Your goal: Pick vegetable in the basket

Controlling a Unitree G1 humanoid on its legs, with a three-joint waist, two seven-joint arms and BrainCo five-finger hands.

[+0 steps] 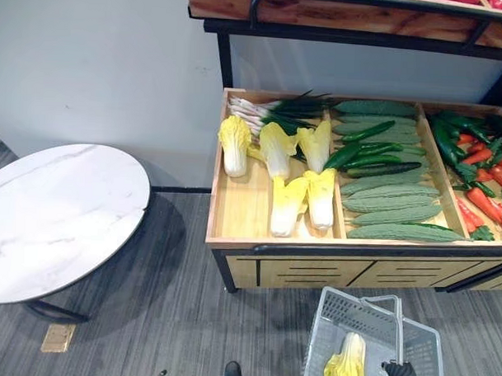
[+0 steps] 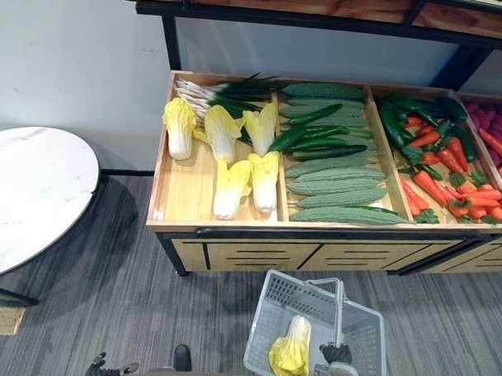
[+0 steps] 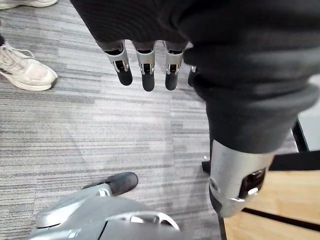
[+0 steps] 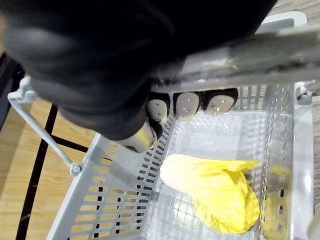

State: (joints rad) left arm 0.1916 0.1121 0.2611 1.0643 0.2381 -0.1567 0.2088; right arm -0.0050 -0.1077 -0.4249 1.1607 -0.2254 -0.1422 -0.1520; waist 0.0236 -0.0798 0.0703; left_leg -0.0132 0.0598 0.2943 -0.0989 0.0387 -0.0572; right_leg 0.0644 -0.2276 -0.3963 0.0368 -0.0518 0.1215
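My right hand (image 4: pixel 187 105) is curled round the handle (image 4: pixel 250 57) of the basket (image 1: pixel 341 315), low at 5 o'clock in my head view. One cabbage (image 1: pixel 348 365) lies inside it, toward the basket's 7 o'clock side. My left hand (image 3: pixel 145 75) hangs over the carpet (image 3: pixel 75 135) at 7 o'clock, fingers straight and holding nothing. From 12 to 2 o'clock the stand (image 1: pixel 242 208) holds more cabbages (image 1: pixel 277 152), cucumbers (image 1: pixel 372 149) and carrots (image 1: pixel 484 200). A round table (image 1: pixel 60 214) stands at 9 o'clock.
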